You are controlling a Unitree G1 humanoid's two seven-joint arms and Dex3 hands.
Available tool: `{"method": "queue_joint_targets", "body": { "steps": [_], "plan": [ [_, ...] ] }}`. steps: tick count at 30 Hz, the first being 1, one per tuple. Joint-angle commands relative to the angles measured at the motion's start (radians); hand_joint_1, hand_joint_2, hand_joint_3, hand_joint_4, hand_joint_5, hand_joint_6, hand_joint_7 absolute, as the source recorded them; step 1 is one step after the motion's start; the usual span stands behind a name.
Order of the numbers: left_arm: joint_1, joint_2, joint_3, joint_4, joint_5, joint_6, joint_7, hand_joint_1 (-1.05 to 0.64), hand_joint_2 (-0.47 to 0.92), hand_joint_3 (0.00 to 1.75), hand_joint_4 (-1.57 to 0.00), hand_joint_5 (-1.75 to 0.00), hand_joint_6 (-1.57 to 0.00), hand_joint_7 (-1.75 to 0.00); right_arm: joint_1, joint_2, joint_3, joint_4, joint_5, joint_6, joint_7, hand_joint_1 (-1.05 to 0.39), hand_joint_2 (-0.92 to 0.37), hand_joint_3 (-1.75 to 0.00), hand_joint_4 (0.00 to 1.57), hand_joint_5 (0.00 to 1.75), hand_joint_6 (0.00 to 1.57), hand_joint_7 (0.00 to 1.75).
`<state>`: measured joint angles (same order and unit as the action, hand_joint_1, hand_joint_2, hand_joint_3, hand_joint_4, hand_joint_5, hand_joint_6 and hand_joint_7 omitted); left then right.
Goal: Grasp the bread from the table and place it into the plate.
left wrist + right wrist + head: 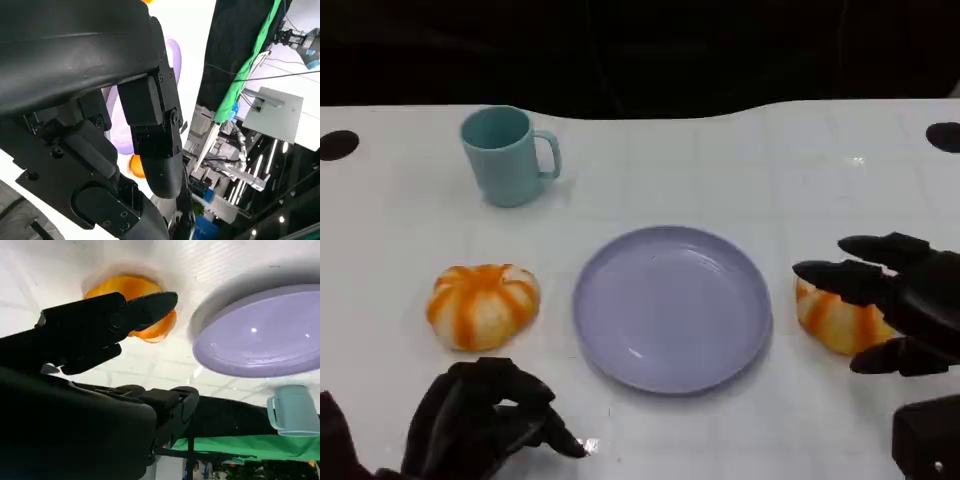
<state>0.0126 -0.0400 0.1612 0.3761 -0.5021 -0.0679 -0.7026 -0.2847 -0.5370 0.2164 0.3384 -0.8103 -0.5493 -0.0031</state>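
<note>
From the head view, I had my right robot hand [895, 300] spread over a round orange-and-white striped bread roll [835, 318], not yet gripping it; the empty lavender plastic plate [672, 305] sat just beside those fingers. My left robot hand [485, 420] lay curled, holding nothing, near a second striped roll [482, 305]. In the right wrist view, fingers [115, 320] bracketed the roll above the white table [150, 365]; green cloth hung beyond.
</note>
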Motion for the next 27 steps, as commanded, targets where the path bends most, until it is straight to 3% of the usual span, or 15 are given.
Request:
{"method": "queue_joint_targets", "body": {
  "steps": [1, 9, 13, 21, 27],
  "plan": [
    [0.008, 0.007, 0.006, -0.019, -0.003, 0.006, 0.007, -0.98, 0.56, 0.0, -1.57, -0.5, -1.57, -0.22, -0.084, 0.003, 0.07, 0.134, -0.059, 0.019, -0.091, -0.57, -0.85, 0.0, 0.19, 0.17, 0.3, 0.01],
    [0.019, 0.01, 0.002, -0.034, 0.001, 0.006, 0.004, -0.99, 0.56, 0.0, -1.57, -0.5, -1.57, -0.23, -0.2, 0.028, 0.185, 0.356, -0.089, 0.035, -0.166, -0.58, -0.87, -0.01, 0.2, 0.15, 0.28, 0.0],
    [0.024, 0.006, 0.001, -0.043, -0.002, 0.014, 0.01, -0.99, 0.56, 0.0, -1.57, -0.51, -1.57, -0.23, -0.229, 0.025, 0.226, 0.411, -0.095, 0.029, -0.193, -0.51, -0.85, 0.0, 0.21, 0.13, 0.28, 0.0],
    [0.023, 0.003, -0.003, -0.045, 0.005, 0.012, 0.016, -1.0, 0.56, 0.0, -1.57, -0.5, -1.57, -0.23, -0.271, 0.028, 0.278, 0.456, -0.092, 0.029, -0.197, -0.33, -0.79, 0.0, 0.26, 0.1, 0.33, 0.01],
    [0.021, 0.002, -0.006, -0.045, 0.008, 0.01, 0.022, -1.0, 0.56, 0.0, -1.57, -0.5, -1.57, -0.22, -0.291, 0.045, 0.284, 0.484, -0.063, 0.028, -0.188, -0.22, -0.8, 0.0, 0.35, 0.11, 0.41, 0.03]
  ]
}}
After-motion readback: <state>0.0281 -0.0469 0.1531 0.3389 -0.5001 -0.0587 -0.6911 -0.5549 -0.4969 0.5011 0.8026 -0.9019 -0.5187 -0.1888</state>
